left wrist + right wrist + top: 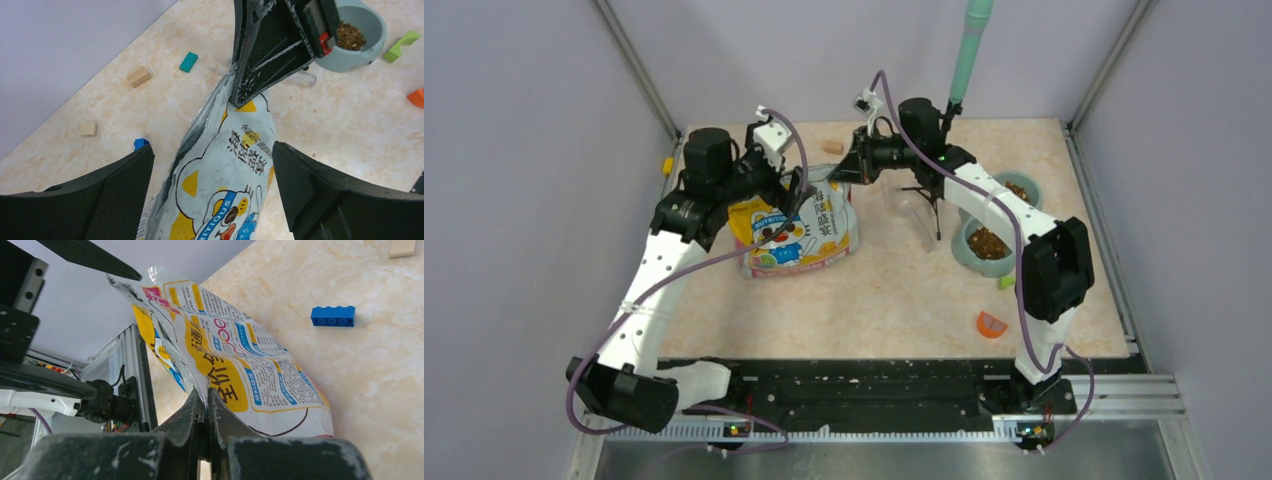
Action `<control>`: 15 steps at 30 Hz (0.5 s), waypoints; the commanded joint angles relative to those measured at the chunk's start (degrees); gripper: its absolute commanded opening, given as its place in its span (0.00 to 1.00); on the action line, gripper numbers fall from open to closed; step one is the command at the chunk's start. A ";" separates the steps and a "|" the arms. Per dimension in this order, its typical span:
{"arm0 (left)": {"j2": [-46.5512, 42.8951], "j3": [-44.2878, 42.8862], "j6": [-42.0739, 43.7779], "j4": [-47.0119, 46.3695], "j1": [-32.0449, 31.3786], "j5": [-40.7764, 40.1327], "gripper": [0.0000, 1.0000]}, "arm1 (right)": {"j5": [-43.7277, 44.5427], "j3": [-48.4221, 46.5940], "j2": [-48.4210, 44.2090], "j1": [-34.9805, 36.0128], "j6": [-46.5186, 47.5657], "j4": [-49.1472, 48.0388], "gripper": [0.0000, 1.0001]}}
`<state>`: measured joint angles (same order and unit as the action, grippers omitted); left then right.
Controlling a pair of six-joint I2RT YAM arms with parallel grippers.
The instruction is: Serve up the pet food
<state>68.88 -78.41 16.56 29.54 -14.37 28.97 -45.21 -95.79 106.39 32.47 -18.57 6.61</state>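
Beige tabletop (894, 290), right gripper (206, 396) pinching kibble bag (240, 355) — left gripper (212, 152) spread

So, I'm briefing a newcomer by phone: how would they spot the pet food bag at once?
On the beige marbled table, look left of centre, opposite the two grey-green bowls. The crinkly yellow-and-white foil bag sits there; only it bears a cartoon cat and print.
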 commanded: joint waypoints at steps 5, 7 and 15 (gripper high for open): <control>2.55 3.16 6.38 -4.87 -2.55 -4.83 0.87 | -2.86 -5.62 -1.92 -0.41 -1.86 -6.70 0.00; 3.43 2.96 7.15 -3.11 -2.83 -3.97 0.83 | -2.84 -5.77 -1.84 -0.39 -1.95 -6.70 0.00; 6.30 0.22 8.85 5.66 -2.94 1.71 0.10 | -3.28 -7.26 -0.68 -0.39 -2.21 -6.70 0.00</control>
<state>74.02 -75.68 23.83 30.09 -16.93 26.22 -46.17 -96.53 106.80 32.45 -18.74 7.49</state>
